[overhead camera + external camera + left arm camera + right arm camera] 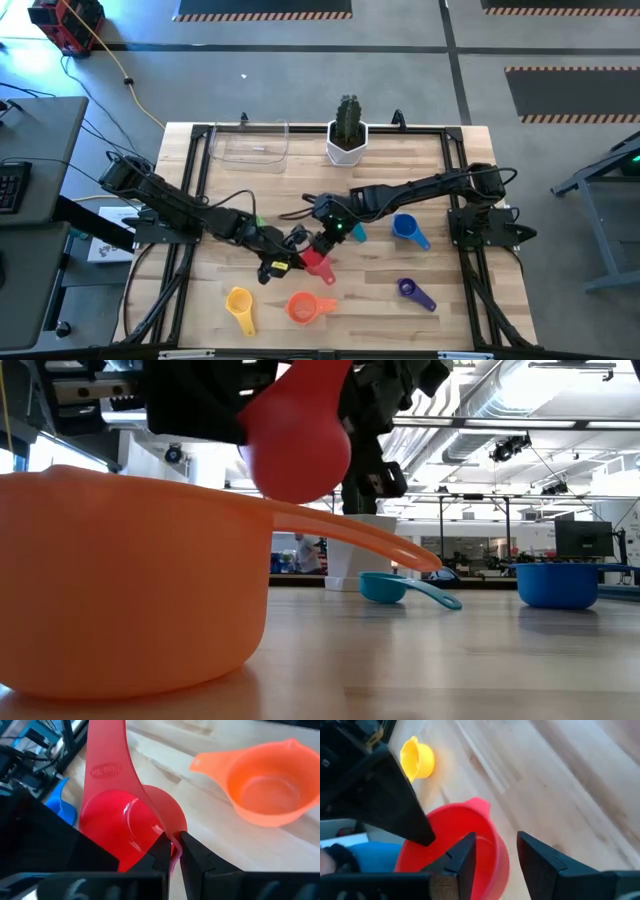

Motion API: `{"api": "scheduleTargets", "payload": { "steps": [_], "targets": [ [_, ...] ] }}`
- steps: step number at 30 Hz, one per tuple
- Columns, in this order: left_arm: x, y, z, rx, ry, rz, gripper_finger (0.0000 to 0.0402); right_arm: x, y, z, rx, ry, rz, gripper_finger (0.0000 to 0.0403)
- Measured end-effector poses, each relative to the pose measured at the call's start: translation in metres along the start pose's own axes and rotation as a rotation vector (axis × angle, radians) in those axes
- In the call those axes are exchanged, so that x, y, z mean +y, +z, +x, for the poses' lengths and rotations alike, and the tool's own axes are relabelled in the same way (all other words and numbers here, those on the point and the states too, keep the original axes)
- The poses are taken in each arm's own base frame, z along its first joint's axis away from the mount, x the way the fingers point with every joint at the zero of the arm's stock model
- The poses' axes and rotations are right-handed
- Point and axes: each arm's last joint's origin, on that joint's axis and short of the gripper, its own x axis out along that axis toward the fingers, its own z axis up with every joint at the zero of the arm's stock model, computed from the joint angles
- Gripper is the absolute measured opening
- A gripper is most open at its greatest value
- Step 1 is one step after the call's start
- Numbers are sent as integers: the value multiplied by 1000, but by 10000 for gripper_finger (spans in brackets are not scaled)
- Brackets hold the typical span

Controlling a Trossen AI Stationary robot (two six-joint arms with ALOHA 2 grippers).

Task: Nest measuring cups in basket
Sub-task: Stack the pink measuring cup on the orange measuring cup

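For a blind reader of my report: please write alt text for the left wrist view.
The left gripper pinches the rim of the red measuring cup above the wooden table. The empty orange measuring cup sits on the table beyond it.

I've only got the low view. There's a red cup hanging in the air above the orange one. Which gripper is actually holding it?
Observer: The left gripper is shut on the red cup, pinching its rim.
Operator: What's the right gripper doing?
Observer: The right gripper is open, with its fingers apart right at the same cup.
Operator: Where's the basket? I can't find it.
Observer: The basket sits at the far edge of the table, on the left arm's side of the cactus pot. I see no coloured cup in it.
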Motion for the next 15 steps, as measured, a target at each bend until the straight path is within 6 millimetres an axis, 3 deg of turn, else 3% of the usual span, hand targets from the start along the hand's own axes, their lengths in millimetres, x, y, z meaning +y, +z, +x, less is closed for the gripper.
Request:
{"api": "scheduleTargets", "payload": {
  "steps": [10, 15],
  "targets": [
    [-16, 1, -1, 82, -47, 34, 12, 7, 8, -5, -93, 59, 12, 135],
    [-23, 4, -2, 118, -5, -81, 13, 6, 10, -5, -116, 46, 40, 135]
  ]
}}
